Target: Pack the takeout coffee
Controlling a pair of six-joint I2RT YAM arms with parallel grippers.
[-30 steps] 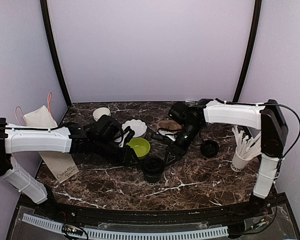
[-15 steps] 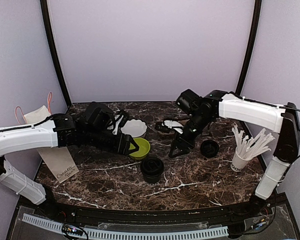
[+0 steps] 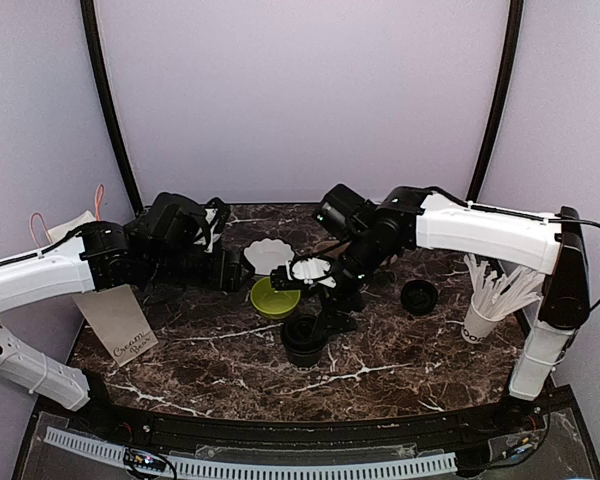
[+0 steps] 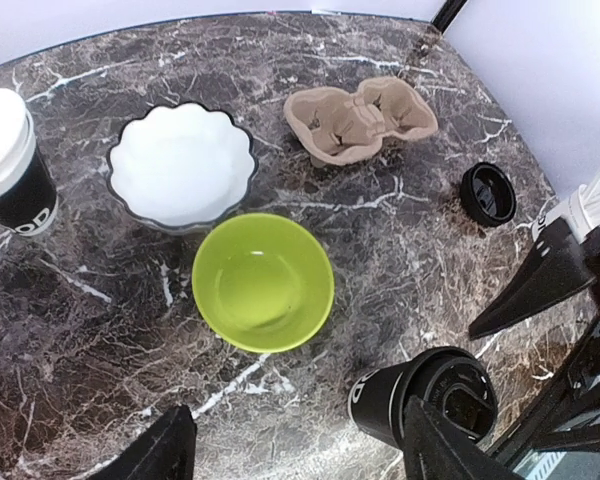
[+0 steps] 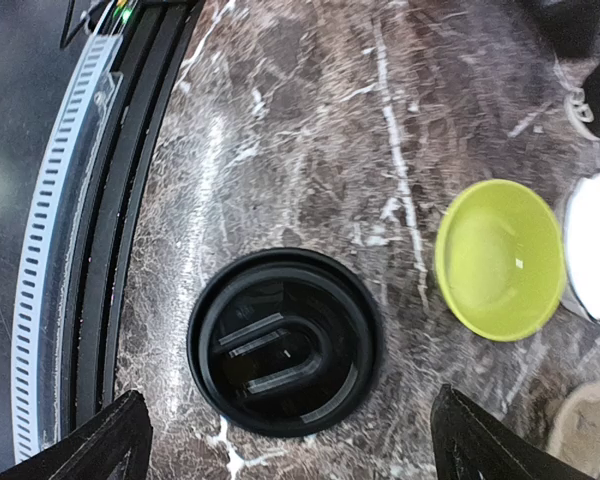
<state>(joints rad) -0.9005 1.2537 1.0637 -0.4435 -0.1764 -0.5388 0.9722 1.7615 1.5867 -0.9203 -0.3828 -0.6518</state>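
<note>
From above: takeout coffee (image 3: 305, 336), black lid on, upright on the marble tabletop (image 3: 400, 370) near the middle front. Right fingers (image 3: 323, 303) directly over it, spread wide, gripping nothing. Green bowl (image 3: 276, 296) just beside the cup, on its far left side; white scalloped dish (image 3: 268, 255) beyond that. Left fingers (image 3: 232, 270) left of the bowl, parted and empty. Loose black lid (image 3: 419, 296) and white cup of sticks (image 3: 478, 322) off to the right, well apart from the coffee. Brown paper bag (image 3: 120, 328) upright at the left edge.

From the left wrist: own fingertips (image 4: 165, 450) spread along the bottom edge, only bare marble between. Coffee at lower right, white lettering on its side, the other arm's dark fingers close beside it. Green bowl in the centre, cardboard cup carrier (image 4: 360, 120) behind it, white-lidded black cup (image 4: 10, 165) far left.

From the right wrist: straight down onto the coffee's lid, framed by both fingertips (image 5: 115, 440) wide apart at the lower corners. Bowl to the right, near but apart. Front rail (image 5: 80, 200) along the left.
</note>
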